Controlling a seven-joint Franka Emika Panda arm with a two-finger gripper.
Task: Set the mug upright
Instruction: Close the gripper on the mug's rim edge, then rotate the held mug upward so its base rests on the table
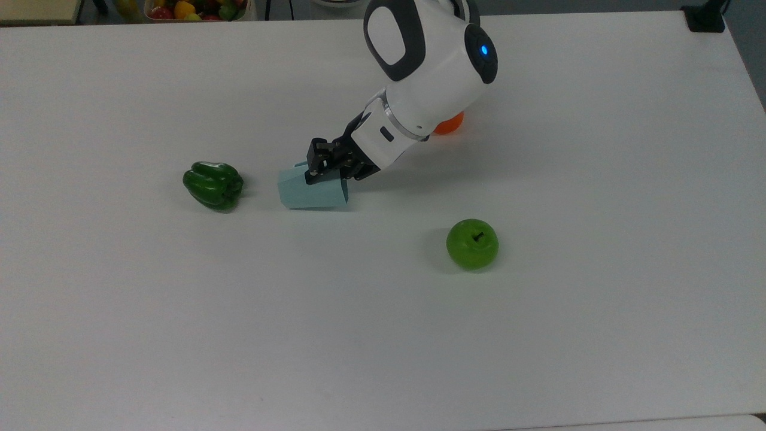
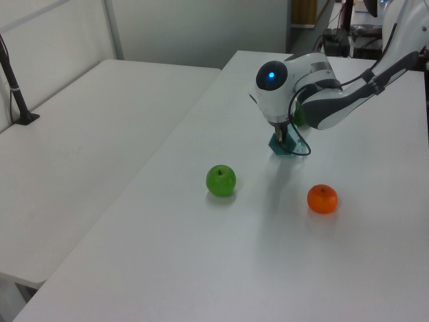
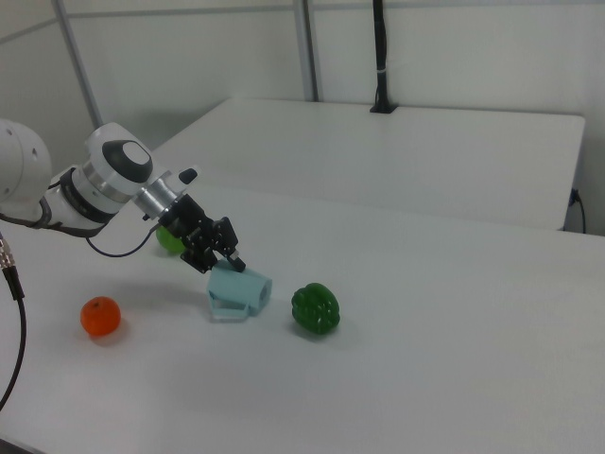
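Observation:
The pale light-blue faceted mug [image 1: 311,193] lies on its side on the white table [image 1: 383,335], wide mouth toward the top view's right. It also shows in the left view [image 2: 280,147] and the right view [image 3: 241,293]. My gripper [image 1: 328,175] comes down slanted from the top view's upper right and is closing on the mug's upper wall at the rim. The right view has the gripper [image 3: 222,265] pressed against the mug's top edge. Seen in the left view, the gripper [image 2: 283,137] covers part of the mug.
A green bell pepper [image 1: 213,185] lies just to the top view's left of the mug. A green apple [image 1: 472,243] sits to the lower right. An orange [image 1: 449,124] peeks out behind the arm. A bin of fruit [image 1: 191,9] stands beyond the far edge.

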